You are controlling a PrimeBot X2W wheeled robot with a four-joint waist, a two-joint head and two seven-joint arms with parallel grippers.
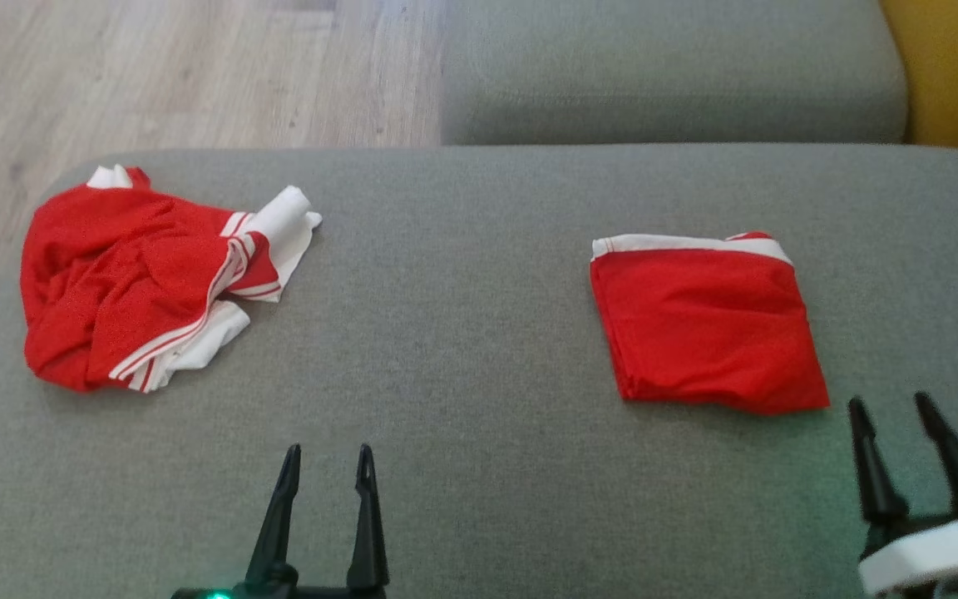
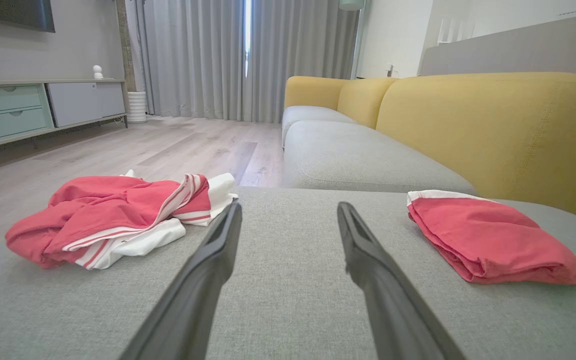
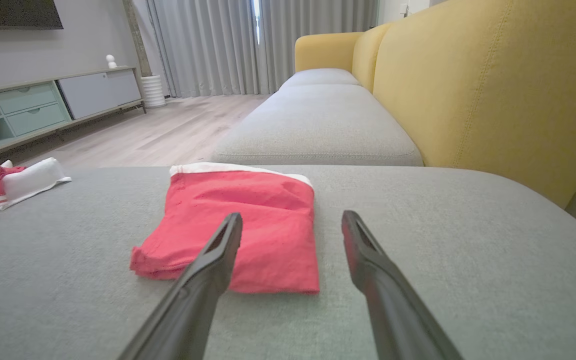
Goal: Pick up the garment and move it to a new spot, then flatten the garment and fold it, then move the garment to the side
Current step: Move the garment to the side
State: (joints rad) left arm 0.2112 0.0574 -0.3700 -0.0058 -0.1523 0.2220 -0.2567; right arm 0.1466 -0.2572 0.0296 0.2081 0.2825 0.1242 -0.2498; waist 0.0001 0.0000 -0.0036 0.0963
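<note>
A crumpled red and white garment [image 1: 146, 279] lies in a heap at the left of the grey sofa seat [image 1: 462, 349]; the left wrist view shows that garment [image 2: 113, 217] ahead and to the left. A second red garment [image 1: 703, 324], folded into a flat square with a white band, rests at the right [image 3: 248, 225] [image 2: 493, 237]. My left gripper [image 1: 328, 453] hovers open near the front edge, between the two pieces, empty [image 2: 288, 210]. My right gripper [image 1: 891, 408] stands open just right of the folded piece's near corner, holding nothing [image 3: 292, 220].
Another grey seat cushion [image 1: 670, 75] lies beyond, with a yellow backrest [image 3: 493, 95] along the right. Wooden floor [image 1: 180, 75] runs past the left and far edges. A low cabinet [image 2: 43, 107] and curtains [image 2: 228, 55] stand across the room.
</note>
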